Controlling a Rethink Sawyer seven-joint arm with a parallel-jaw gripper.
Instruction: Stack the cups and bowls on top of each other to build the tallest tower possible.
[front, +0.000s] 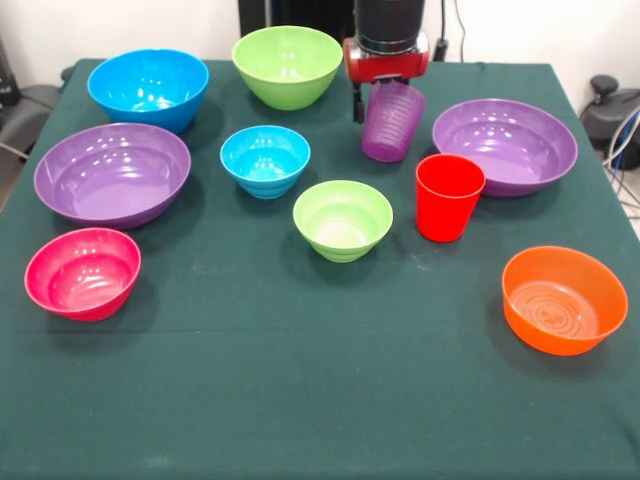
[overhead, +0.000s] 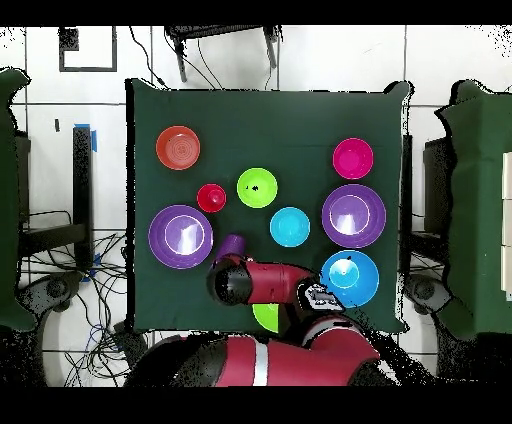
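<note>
No tower stands yet; the red-and-black gripper (front: 385, 88), upper centre of the front view, holds the ribbed translucent purple plastic cup (front: 392, 122) tilted off the green table (front: 300, 400). The solid red plastic cup (front: 448, 196) and all eight glossy bowls sit apart, unstacked; nearly everything remains, I judge.

My arm comes down from above, black wrist cylinder over a red collar. Gripper (front: 385, 100) hangs just clear of the table cloth, clamped on the purple cup (front: 392, 122), which hangs tilted below my fingers with its ribbed wall leaning out to one side. One dark finger (front: 357, 104) shows beside the cup's rim (the other is hidden behind it). From overhead, my red forearm (overhead: 275, 282) lies bent across, wrist end (overhead: 228, 282) directly over the grasp.
</note>
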